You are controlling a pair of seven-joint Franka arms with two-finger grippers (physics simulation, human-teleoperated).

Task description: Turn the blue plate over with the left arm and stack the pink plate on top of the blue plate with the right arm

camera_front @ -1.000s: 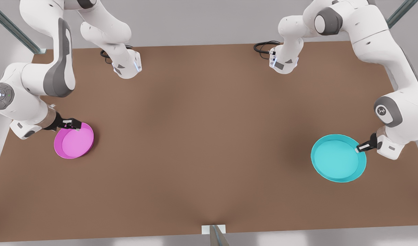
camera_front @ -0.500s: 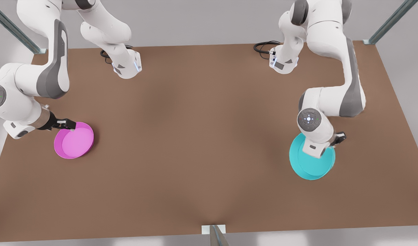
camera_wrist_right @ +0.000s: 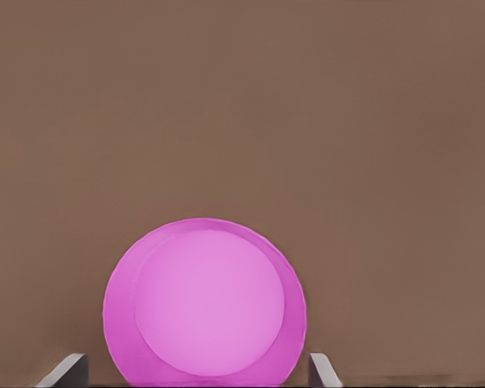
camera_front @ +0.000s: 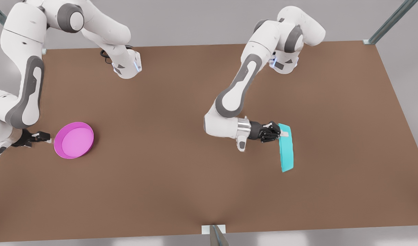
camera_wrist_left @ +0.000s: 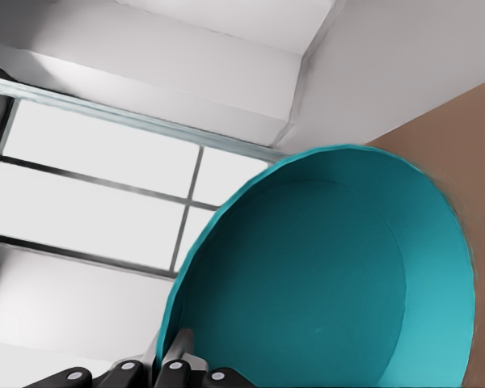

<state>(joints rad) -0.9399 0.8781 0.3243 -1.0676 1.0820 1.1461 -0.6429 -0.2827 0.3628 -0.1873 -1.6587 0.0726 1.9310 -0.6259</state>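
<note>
The blue plate (camera_front: 286,147) hangs edge-on above the table, right of centre in the front view, standing almost vertical. My left gripper (camera_front: 281,133) is shut on its upper rim. In the left wrist view, the plate's hollow inside (camera_wrist_left: 331,283) faces the camera, with the left gripper (camera_wrist_left: 174,368) pinching its rim. The pink plate (camera_front: 73,140) lies flat, rim up, at the front view's left. My right gripper (camera_front: 44,137) sits low just beyond the plate's left edge, apart from it. In the right wrist view the right gripper (camera_wrist_right: 196,373) is open, its fingertips (camera_wrist_right: 66,372) wider than the pink plate (camera_wrist_right: 204,301).
Both arm bases (camera_front: 126,66) (camera_front: 284,65) stand at the table's back edge, with black cables beside them. A metal post (camera_front: 215,234) rises at the middle of the front edge. Bare brown tabletop (camera_front: 167,143) spreads between the two plates.
The left arm lifted the blue plate off the table, swung it towards the centre and turned it from flat to edge-on. The right gripper drew back from the pink plate's rim.
</note>
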